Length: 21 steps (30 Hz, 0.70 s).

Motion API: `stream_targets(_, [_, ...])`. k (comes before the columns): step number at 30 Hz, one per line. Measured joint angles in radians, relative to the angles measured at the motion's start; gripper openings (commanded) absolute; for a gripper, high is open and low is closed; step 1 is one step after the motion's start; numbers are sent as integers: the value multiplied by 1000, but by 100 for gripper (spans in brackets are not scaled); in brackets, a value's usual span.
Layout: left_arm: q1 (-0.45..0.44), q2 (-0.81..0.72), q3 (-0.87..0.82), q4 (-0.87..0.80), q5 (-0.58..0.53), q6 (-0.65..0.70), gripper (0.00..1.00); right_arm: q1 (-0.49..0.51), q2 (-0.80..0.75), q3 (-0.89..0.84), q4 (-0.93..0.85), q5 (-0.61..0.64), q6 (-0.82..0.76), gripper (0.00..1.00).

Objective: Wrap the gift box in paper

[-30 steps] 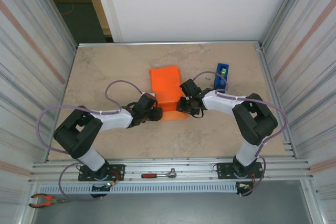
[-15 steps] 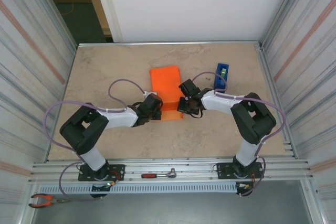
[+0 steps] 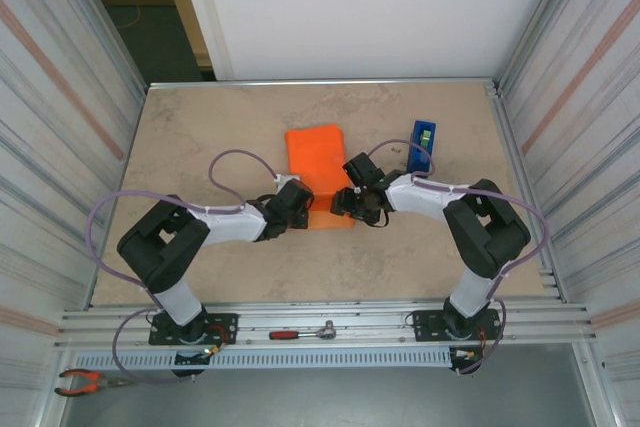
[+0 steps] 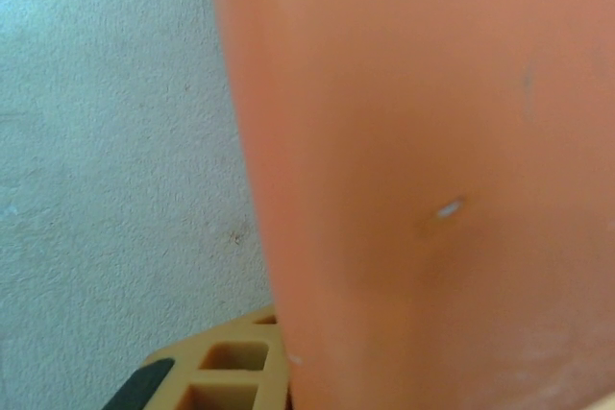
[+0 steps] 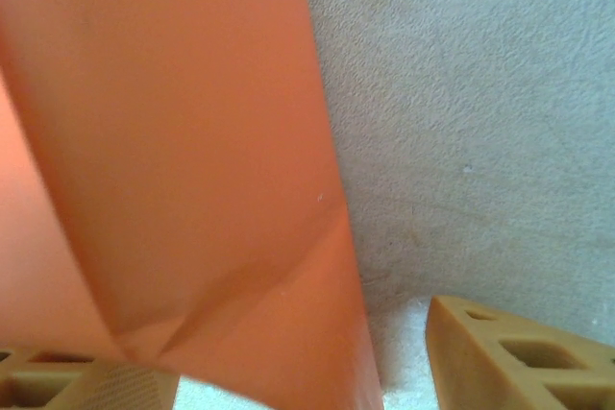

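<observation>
Centrally: paper (image 3: 317,169) is lying folded on the table (image 3: 200,137), between both grippers (blue tape dispenser (image 3: 421,145) nearby); right gripper (image 3: 342,201) is standing with jaws apart, sheet's edge between them; left gripper (image 3: 300,207) is seemingly touching it, jaws unreadable

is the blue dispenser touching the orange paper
No, the dispenser stands apart to the right of the paper, with bare table between them.

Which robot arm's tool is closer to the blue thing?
The right tool, at the right edge of the orange paper. The blue tape dispenser stands just past that arm; the left tool is across the paper.
</observation>
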Motion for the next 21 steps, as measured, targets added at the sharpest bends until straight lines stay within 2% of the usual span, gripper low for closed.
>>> stream_targets(2, [0, 0, 2, -2, 1, 1, 16, -5, 14, 11, -16, 6, -1, 37])
stream_targets(4, [0, 0, 2, -1, 7, 4, 22, -10, 30, 19, -17, 13, -2, 21])
stream_targets(6, [0, -1, 2, 5, 23, 10, 29, -16, 35, 22, -27, 18, 1, 11])
stream_targets(10, [-3, -13, -1, 23, 61, 12, 42, -16, 47, 26, -18, 27, 5, 6])
stream_targets(12, [-5, -31, -6, 23, 73, 10, 44, -14, 47, 26, -18, 30, 5, 4])
stream_targets(17, [-5, -38, -5, 28, 74, 8, 43, -12, 46, 24, -16, 32, 5, 3])
stream_targets(21, [-5, -8, 7, 30, 43, 0, 33, -12, 45, 23, -13, 31, 5, 4])
